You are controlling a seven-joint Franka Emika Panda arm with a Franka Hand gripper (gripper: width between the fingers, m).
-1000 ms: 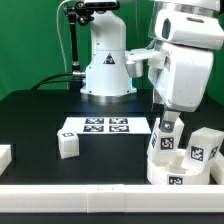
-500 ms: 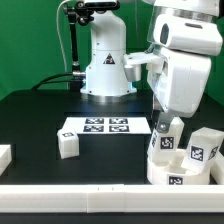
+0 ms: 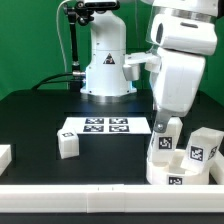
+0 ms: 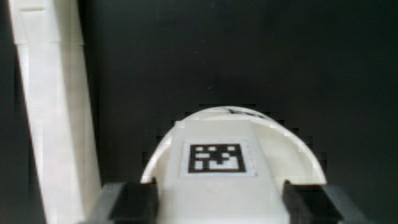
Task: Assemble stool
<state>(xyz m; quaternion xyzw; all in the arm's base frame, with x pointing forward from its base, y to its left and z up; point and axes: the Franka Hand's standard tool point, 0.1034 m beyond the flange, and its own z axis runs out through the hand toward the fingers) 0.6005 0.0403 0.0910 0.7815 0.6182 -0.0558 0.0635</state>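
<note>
The stool's round white seat lies near the front of the table on the exterior view's right, with a tag on its rim. A tagged leg block stands upright on it. My gripper comes down from above onto this leg. In the wrist view the leg fills the gap between my fingers, which press on its two sides. A second tagged leg sits on the right part of the seat. A third leg lies left of the middle.
The marker board lies flat mid-table in front of the robot's base. A plain white block sits at the exterior view's left edge. A white rail runs along the table's front. A long white bar shows beside the leg in the wrist view.
My fingers have closed in from wide open onto the sides of the upright leg. The arm has hardly moved, and the other parts lie where they were.
</note>
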